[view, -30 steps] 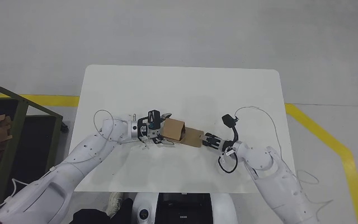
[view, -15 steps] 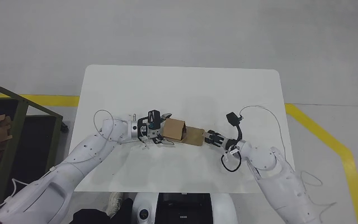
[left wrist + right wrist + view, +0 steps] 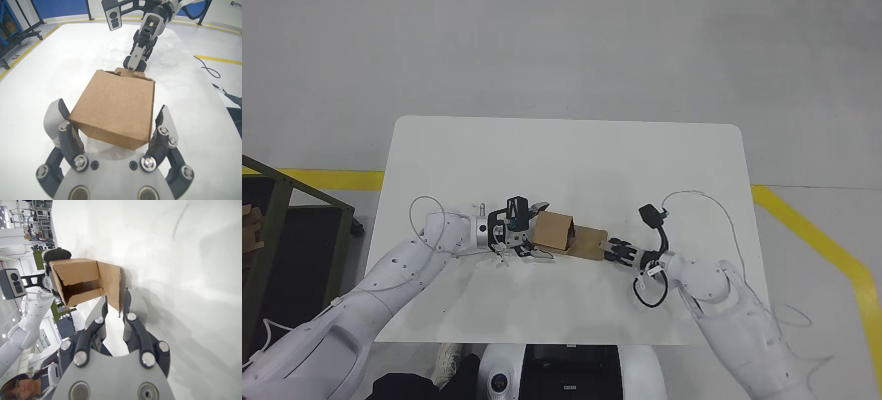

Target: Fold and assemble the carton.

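Observation:
A brown carton [image 3: 560, 232] lies on its side near the middle of the white table [image 3: 572, 150]. My left gripper [image 3: 532, 233] is open around its left end, and in the left wrist view the fingers [image 3: 62, 111] sit on either side of the carton [image 3: 117, 106]. The other end of the carton [image 3: 75, 272] is open, with torn inner flaps and one long flap [image 3: 110, 283] sticking out. My right gripper [image 3: 115, 295] is part open at that flap's edge. In the left wrist view the right gripper [image 3: 135, 66] sits at the carton's far end.
A thin white cable [image 3: 712, 205] loops over the table behind the right arm. A dark green cart [image 3: 282, 250] stands off the table's left side. Yellow tape [image 3: 802, 225] marks the floor to the right.
The right wrist swung slightly to the right and came back, without holding the flap. The carton and the left arm stayed put.

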Controlling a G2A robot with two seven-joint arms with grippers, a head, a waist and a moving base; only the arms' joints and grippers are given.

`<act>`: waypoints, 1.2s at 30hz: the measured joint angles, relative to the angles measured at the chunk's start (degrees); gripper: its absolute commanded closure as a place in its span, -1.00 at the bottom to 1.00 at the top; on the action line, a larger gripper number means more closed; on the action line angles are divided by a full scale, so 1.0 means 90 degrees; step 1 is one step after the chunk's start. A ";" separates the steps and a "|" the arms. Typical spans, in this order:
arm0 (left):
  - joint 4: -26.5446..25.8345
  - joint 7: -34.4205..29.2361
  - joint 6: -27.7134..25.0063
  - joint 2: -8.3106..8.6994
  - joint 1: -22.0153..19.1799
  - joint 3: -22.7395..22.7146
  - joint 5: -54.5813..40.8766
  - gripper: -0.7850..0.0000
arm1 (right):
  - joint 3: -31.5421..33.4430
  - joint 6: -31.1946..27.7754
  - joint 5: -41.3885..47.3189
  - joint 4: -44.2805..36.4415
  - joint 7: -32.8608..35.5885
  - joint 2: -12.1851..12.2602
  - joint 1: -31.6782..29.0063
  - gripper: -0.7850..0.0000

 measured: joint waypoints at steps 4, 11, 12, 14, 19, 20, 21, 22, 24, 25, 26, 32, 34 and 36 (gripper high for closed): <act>0.0000 0.0000 0.0000 0.0000 0.0000 0.0000 0.0000 -1.00 | -0.0160 -0.0010 0.0036 0.0127 0.0076 -0.0030 0.0122 0.62; 0.0000 0.0000 0.0000 0.0000 0.0000 0.0000 0.0000 -1.00 | -0.0344 -0.0155 0.0291 0.0340 0.0170 -0.0083 0.0332 0.63; 0.0000 0.0000 0.0000 0.0000 0.0000 0.0000 0.0000 -1.00 | -0.0366 -0.0174 0.0331 0.0359 0.0190 -0.0090 0.0355 0.62; 0.0000 0.0000 0.0000 0.0000 0.0000 0.0000 0.0000 -1.00 | -0.0416 -0.0217 0.0428 0.0423 0.0243 -0.0105 0.0415 0.62; 0.0000 0.0000 0.0000 0.0000 0.0000 0.0000 0.0000 -1.00 | -0.0529 -0.0360 0.0753 0.0618 0.0376 -0.0151 0.0576 0.61; 0.0000 0.0000 0.0000 0.0000 0.0000 0.0000 0.0000 -1.00 | -0.0545 -0.0388 0.0810 0.0659 0.0401 -0.0159 0.0608 0.60; 0.0000 0.0000 0.0000 0.0000 0.0000 0.0000 0.0000 -1.00 | -0.0561 -0.0412 0.0847 0.0697 0.0418 -0.0165 0.0641 0.60; 0.0000 0.0000 0.0000 0.0000 0.0000 0.0000 0.0000 -1.00 | -0.0580 -0.0433 0.0874 0.0730 0.0427 -0.0172 0.0683 0.60; 0.0000 0.0000 0.0000 0.0000 0.0000 0.0000 0.0000 -1.00 | -0.0608 -0.0441 0.0880 0.0726 0.0423 -0.0181 0.0733 0.62; 0.0000 0.0000 0.0000 0.0000 0.0000 0.0000 0.0000 -1.00 | -0.0630 -0.0442 0.0870 0.0680 0.0415 -0.0186 0.0758 0.63; 0.0000 0.0000 0.0000 0.0000 0.0000 0.0000 0.0000 -1.00 | -0.0651 -0.0437 0.0847 0.0637 0.0412 -0.0189 0.0774 0.65; 0.0000 0.0000 0.0000 0.0000 0.0000 0.0000 0.0000 -1.00 | -0.0835 -0.0183 0.0515 0.0455 0.0429 -0.0206 0.0899 0.66; 0.0000 0.0000 0.0000 0.0000 0.0000 0.0000 0.0000 -1.00 | -0.0887 -0.0072 0.0399 0.0425 0.0412 -0.0212 0.0950 0.67; 0.0000 0.0000 0.0000 0.0000 0.0000 0.0000 0.0000 -1.00 | -0.0932 0.0037 0.0280 0.0397 0.0379 -0.0218 0.0993 0.69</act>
